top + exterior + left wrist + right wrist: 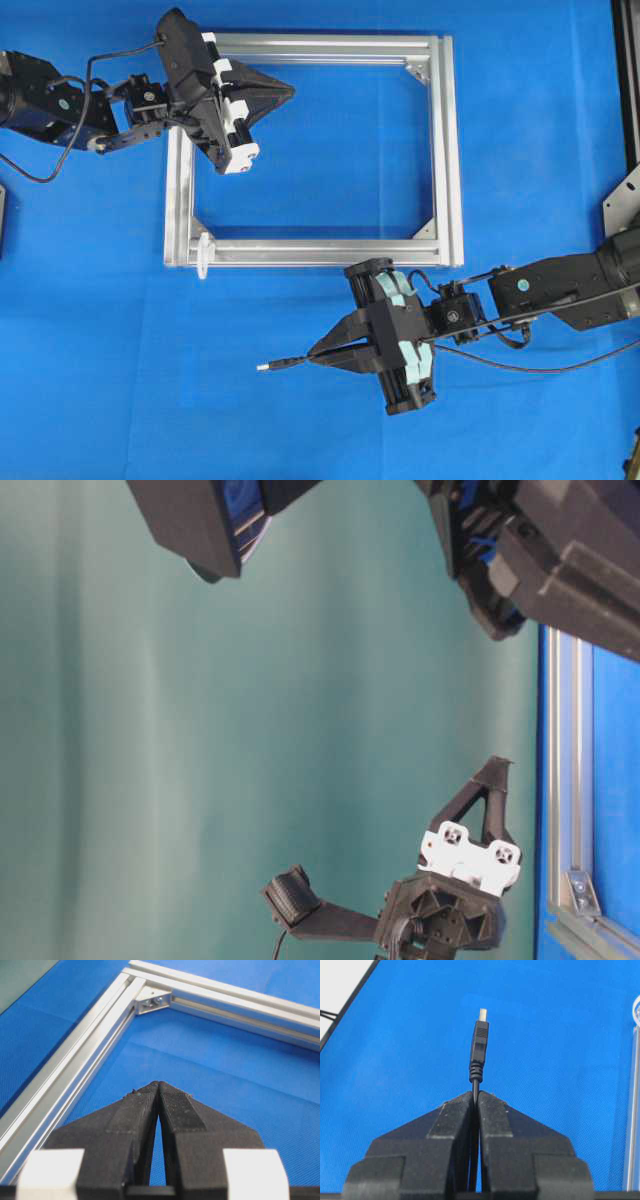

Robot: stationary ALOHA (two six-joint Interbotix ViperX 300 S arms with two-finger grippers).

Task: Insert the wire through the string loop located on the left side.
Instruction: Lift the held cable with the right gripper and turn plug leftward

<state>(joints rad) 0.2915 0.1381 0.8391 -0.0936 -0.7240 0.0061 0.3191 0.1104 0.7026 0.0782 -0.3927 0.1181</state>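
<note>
My right gripper is shut on the wire just behind its plug. The plug's pale tip points left, away from the jaws, over the blue mat. In the overhead view the small whitish string loop hangs at the near-left corner of the silver frame, up and to the left of the plug tip. At the right edge of the right wrist view the string loop shows as a pale arc. My left gripper hovers shut and empty over the frame's far-left part, its fingertips touching.
The silver frame's rails and a corner bracket lie close under my left gripper. The arm's own cable trails right from my right gripper over the mat. A black rail runs along the table's right edge.
</note>
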